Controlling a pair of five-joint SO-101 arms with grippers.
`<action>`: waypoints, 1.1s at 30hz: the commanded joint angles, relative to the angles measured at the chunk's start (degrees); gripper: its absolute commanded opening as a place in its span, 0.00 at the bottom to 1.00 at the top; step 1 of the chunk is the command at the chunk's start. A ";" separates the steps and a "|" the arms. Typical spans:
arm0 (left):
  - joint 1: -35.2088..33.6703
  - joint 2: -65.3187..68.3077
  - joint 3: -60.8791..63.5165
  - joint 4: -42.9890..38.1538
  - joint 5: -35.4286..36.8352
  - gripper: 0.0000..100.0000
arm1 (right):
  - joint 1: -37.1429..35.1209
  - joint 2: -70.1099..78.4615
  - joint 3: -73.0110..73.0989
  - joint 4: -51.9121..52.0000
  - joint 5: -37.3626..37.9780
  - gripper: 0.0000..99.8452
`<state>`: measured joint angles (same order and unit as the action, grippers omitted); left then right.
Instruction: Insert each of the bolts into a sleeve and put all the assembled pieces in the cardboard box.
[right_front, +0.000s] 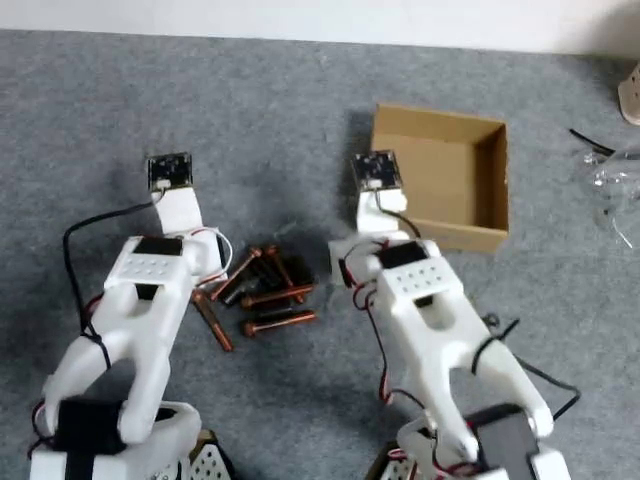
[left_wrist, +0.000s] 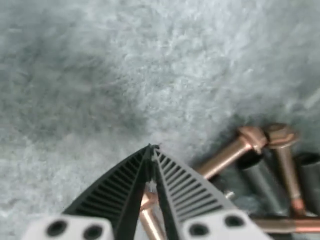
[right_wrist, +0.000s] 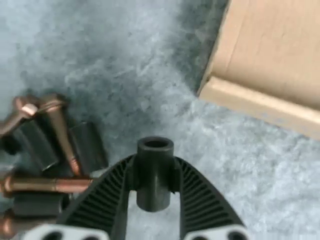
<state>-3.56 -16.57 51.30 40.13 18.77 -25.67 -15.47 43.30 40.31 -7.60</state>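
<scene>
**Right gripper clamps a sleeve beside the box; left gripper closed by the pile**

Right gripper (right_wrist: 155, 161) is clamped on one dark sleeve (right_wrist: 155, 177); the sleeve stands roughly upright between the ribbed fingers (right_wrist: 107, 200), with its open end toward the wrist camera; it sits over the carpet (right_front: 300, 100), outside the box (right_wrist: 260, 102) and near one of its corners.

Left gripper (left_wrist: 151, 150) has its fingertips pressed together; a copper bolt (left_wrist: 149, 210) shows in the gap behind the tips; can't tell whether it is gripped or just lies underneath; this gripper is over bare carpet just beside the pile.

The pile (right_front: 265, 290) lies on the carpet between the left arm (right_front: 150, 290) and the right arm (right_front: 420, 290); it is copper bolts (left_wrist: 225, 155) mixed with dark sleeves (right_wrist: 87, 145), touching and crossing each other; one more bolt (right_front: 212, 320) lies at the pile's edge on the left arm's side.

In the high view the box (right_front: 450, 235) sits open-topped on the far right of the pile, well apart from it; the right arm's wrist is at its left wall.
</scene>
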 joint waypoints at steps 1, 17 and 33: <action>1.01 -7.25 -0.57 6.07 8.88 0.01 | 1.89 2.59 -5.58 -1.63 0.79 0.00; 0.75 -34.86 12.62 17.93 10.37 0.06 | 3.21 4.44 -7.16 -1.63 0.79 0.00; 0.22 -34.86 15.16 18.20 14.77 0.21 | 3.21 4.88 -7.16 -1.71 0.79 0.00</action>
<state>-3.12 -50.15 66.77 58.07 33.19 -23.12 -10.20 38.64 40.31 -7.60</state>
